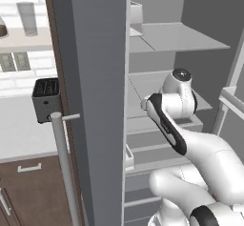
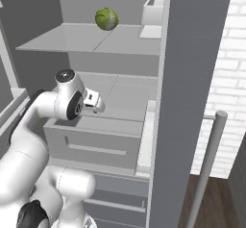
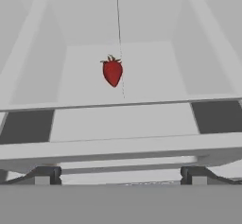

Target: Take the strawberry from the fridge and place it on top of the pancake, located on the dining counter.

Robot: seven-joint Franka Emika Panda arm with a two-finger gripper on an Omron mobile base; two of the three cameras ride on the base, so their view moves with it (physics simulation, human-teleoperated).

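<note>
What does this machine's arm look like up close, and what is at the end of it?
The arm is smooth, rounded and glossy white, with dark bands at its joints and a dark round cap on top of one joint. The tool ends in two small dark finger tips. No cables are visible.

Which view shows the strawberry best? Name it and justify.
The hand view: the strawberry lies unobstructed on a pale fridge shelf, ahead of the fingertips. In the two base views, the arm covers that spot.
</note>
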